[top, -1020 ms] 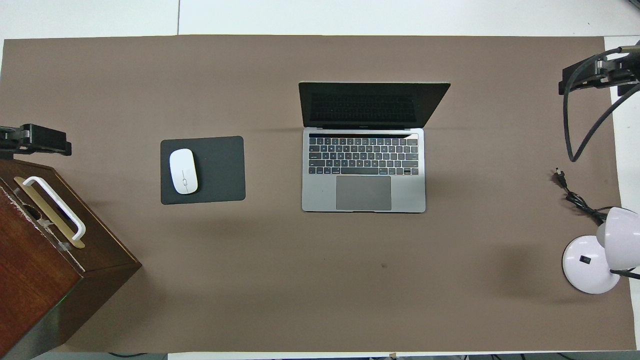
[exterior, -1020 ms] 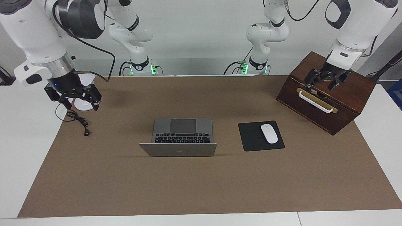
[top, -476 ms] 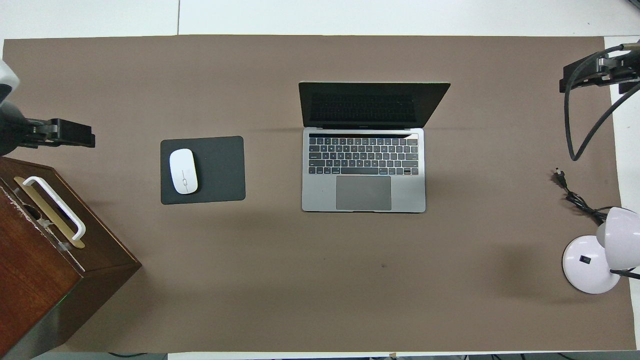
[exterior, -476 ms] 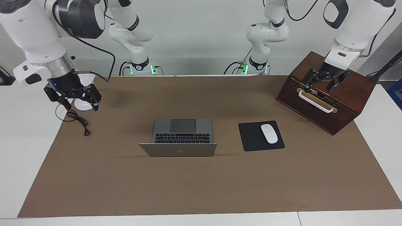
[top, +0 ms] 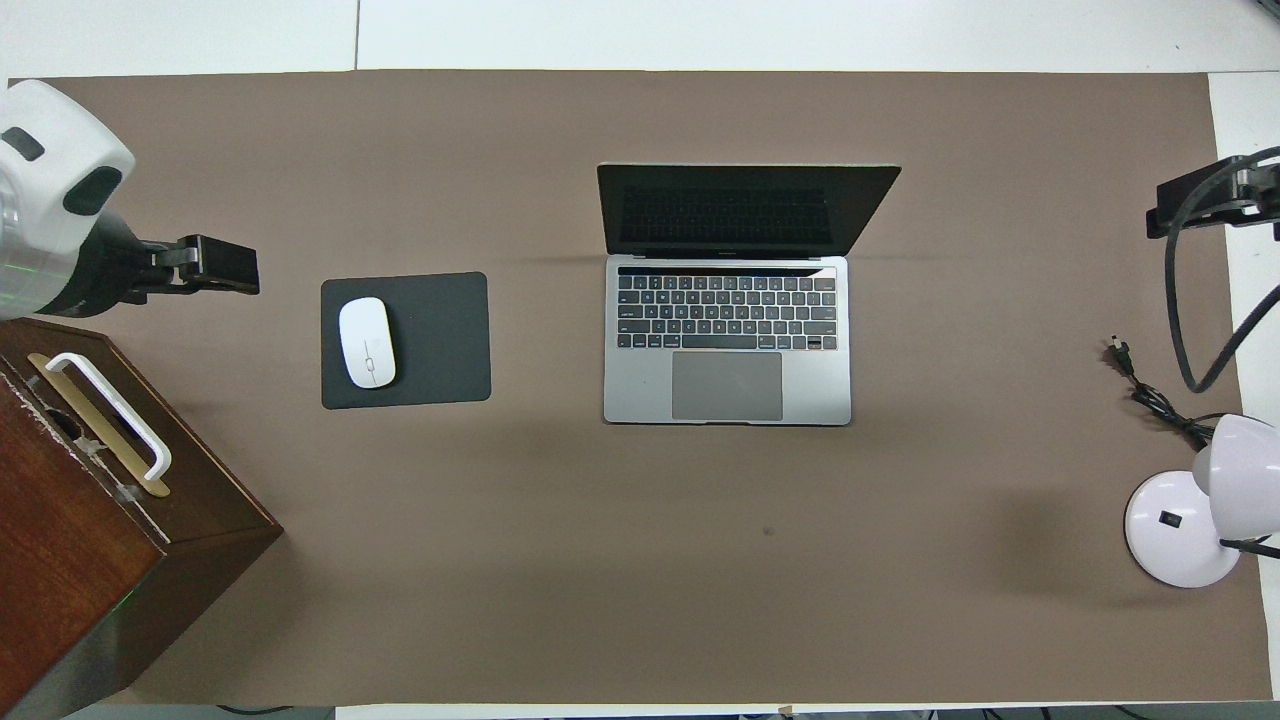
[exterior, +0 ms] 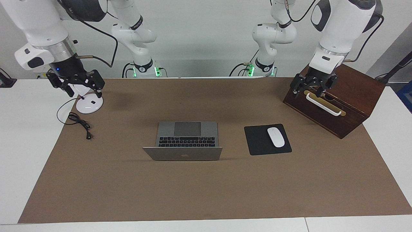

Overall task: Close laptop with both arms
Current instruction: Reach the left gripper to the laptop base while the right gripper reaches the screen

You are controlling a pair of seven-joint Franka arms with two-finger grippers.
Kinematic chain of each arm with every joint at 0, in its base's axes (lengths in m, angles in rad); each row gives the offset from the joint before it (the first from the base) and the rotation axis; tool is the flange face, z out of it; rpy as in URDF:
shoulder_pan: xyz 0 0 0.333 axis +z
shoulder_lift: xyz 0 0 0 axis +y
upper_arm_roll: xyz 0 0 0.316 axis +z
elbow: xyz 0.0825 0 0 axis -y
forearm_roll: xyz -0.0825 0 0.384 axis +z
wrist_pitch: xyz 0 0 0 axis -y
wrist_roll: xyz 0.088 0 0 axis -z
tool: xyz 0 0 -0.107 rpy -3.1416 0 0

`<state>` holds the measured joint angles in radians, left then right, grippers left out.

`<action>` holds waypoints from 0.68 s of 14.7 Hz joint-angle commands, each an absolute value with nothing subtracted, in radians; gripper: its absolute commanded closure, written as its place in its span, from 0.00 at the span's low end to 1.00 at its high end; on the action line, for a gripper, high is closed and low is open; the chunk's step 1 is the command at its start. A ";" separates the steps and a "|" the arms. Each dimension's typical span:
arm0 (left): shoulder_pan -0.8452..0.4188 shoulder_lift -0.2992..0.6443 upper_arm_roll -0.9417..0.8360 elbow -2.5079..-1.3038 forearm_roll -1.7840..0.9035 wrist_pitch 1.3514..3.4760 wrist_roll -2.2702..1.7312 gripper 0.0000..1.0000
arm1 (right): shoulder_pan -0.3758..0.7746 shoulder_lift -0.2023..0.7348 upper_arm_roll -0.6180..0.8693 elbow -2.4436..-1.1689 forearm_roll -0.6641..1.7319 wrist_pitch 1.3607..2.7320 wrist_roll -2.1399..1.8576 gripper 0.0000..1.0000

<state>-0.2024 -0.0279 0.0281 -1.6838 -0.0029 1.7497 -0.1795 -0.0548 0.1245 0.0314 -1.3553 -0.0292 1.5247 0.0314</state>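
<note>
**Laptop stands open mid-table, both grippers up at the table's ends**

Here we are: the laptop point(exterior: 187, 139) sits in the middle of the brown table mat point(exterior: 206, 193), lid raised, dark screen facing the robots, keyboard and grey trackpad showing. The back of the lid with its dark logo faces away from the robots. Nothing is touching it.

Over at the left arm's end, the left gripper point(exterior: 313, 88) hangs in the air over the mat, beside the wooden box point(exterior: 351, 103). Its jaws are spread, and they hold nothing. From above, the left arm's white wrist and black gripper poke out over the mat next to the box.

At the right arm's end, the right gripper point(exterior: 83, 90) is up over the mat, some way from the round white base of the desk lamp point(exterior: 89, 105). Its jaws stand spread too, empty. A black cable loops down from that wrist.

Beside the laptop, toward the left arm's end, lies the black mouse pad point(exterior: 259, 141) with a white mouse point(exterior: 276, 137) on it. A black cord point(exterior: 79, 124) with a plug lies loose on the mat near the lamp.

Both grippers are well apart from the laptop.
</note>
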 commanded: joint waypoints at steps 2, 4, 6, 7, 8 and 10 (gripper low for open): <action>-0.239 -0.080 0.038 -1.775 -0.011 1.818 -0.204 0.67 | -0.067 0.087 0.046 -1.414 -0.029 1.546 0.051 0.01; -0.241 -0.081 0.037 -1.781 -0.012 1.827 -0.207 1.00 | -0.067 0.087 0.046 -1.414 -0.029 1.546 0.049 0.01; -0.251 -0.081 0.038 -1.782 -0.034 1.836 -0.228 1.00 | -0.067 0.094 0.046 -1.410 -0.029 1.551 0.048 0.01; -0.253 -0.081 0.037 -1.792 -0.044 1.857 -0.254 1.00 | -0.067 0.104 0.046 -1.404 -0.029 1.572 0.045 0.01; -0.255 -0.089 0.037 -1.814 -0.052 1.888 -0.283 1.00 | -0.066 0.119 0.043 -1.399 -0.031 1.580 0.044 0.01; -0.276 -0.109 0.037 -1.870 -0.070 1.956 -0.318 1.00 | -0.066 0.161 0.043 -1.370 -0.034 1.610 0.040 0.01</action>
